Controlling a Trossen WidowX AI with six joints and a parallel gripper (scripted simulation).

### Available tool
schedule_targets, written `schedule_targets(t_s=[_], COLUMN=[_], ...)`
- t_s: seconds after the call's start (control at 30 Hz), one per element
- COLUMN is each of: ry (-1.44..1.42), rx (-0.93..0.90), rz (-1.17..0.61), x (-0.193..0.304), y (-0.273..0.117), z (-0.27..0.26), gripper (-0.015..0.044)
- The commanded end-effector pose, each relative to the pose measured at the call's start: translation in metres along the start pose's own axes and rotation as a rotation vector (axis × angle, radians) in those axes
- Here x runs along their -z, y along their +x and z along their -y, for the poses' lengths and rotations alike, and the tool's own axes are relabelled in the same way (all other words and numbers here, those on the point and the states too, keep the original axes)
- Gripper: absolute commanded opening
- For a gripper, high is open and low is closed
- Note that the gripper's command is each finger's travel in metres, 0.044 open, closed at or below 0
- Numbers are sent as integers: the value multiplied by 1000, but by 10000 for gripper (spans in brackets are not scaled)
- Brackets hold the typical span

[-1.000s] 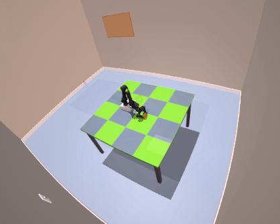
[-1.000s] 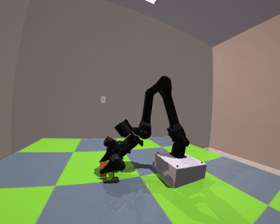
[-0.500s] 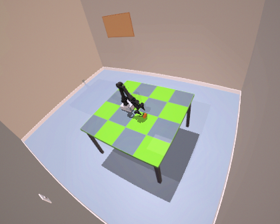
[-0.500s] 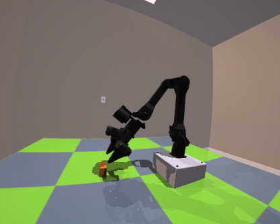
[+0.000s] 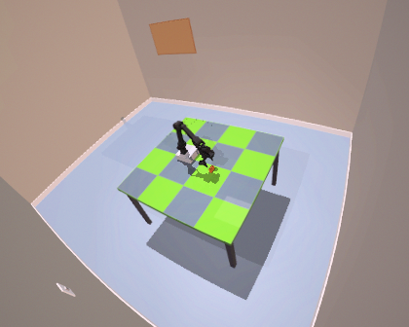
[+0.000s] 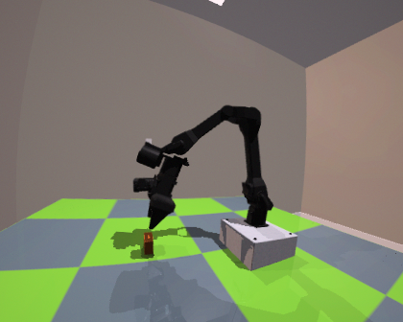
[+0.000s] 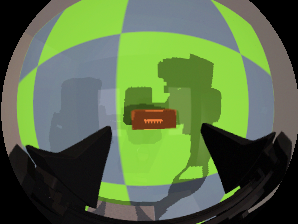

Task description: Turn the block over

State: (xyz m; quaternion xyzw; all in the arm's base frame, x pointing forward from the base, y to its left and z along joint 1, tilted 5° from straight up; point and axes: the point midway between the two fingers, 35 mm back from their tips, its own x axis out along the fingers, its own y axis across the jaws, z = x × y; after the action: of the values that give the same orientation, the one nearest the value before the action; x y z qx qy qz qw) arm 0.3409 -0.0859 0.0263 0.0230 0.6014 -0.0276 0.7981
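The orange-red block rests on the table. It looks narrow and taller than wide in the exterior view. The wrist view shows it as a wide bar, with a small brighter comb-shaped patch on the face toward the camera. I cannot tell whether that patch is the mark or light; the underside is hidden. My gripper is open and empty, tilted downward above the block. In the wrist view its fingers stand wide to the left and right of the block, not touching it.
The green and grey checkered table carries the arm's pale box-shaped base, to the right of the block in the exterior view. Arm shadows fall around the block.
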Motion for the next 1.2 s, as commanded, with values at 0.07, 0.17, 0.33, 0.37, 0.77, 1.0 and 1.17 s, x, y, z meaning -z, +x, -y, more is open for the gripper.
schedule_targets(t_s=[0.07,0.17,0.33,0.37,0.77,1.0,1.17], ry=[-1,-5,-7,-7,-7,-7,-6], rx=[11,16,17,17,17,17,17], rz=[-212,-307,-328,-328,-329,-329,-329], x=[-16,-20,-21,-21,-5,-4,-1], y=[-10,-16,-18,-18,28,33,41], z=[-1,-2,-2,-2,-1,-1,-1], gripper=[440,440,440,440,440,440,440])
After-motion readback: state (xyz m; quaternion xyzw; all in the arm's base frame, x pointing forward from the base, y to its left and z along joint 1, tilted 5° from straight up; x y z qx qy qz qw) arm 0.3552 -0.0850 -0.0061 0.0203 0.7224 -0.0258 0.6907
